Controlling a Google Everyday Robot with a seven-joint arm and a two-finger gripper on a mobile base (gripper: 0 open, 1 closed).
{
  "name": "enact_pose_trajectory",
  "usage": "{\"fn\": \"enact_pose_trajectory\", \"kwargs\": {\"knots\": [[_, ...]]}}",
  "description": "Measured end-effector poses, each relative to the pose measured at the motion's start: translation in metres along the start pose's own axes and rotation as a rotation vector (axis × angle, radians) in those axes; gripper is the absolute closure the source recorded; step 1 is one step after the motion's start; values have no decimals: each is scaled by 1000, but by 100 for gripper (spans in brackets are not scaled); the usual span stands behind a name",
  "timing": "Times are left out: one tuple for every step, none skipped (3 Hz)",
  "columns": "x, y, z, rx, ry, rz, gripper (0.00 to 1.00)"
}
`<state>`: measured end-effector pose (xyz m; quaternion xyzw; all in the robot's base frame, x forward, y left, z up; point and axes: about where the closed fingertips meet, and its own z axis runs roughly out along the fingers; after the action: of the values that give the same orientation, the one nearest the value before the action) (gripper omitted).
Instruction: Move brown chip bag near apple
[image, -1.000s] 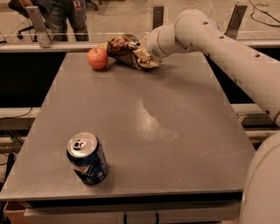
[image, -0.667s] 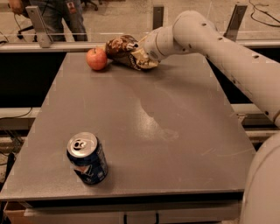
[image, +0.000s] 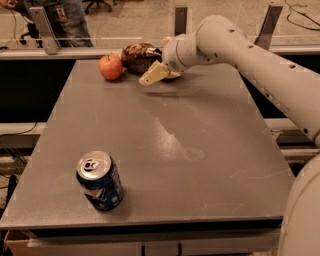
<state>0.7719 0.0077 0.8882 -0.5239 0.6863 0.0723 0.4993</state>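
Brown chip bag (image: 136, 56) beside claw (image: 156, 73) on grey table (image: 210, 160).

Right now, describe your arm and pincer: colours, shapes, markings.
The arm is smooth off-white, thick rounded segments with small dark dots; no cables or lettering show. The pincer, at the far edge of the table beside the chip bag, is cream-tan and wedge-shaped.

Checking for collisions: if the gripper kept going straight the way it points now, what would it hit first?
Probably the table just ahead. The gripper, beside the brown chip bag at the far edge, angles downward; the apple looks slightly off that line, though depth is unclear.
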Motion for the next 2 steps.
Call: {"fn": "enact_pose_trajectory", "kwargs": {"knots": [[2,-1,-9,13,4,-3,0],[13,-18,-43,59,-3,2,0]]}}
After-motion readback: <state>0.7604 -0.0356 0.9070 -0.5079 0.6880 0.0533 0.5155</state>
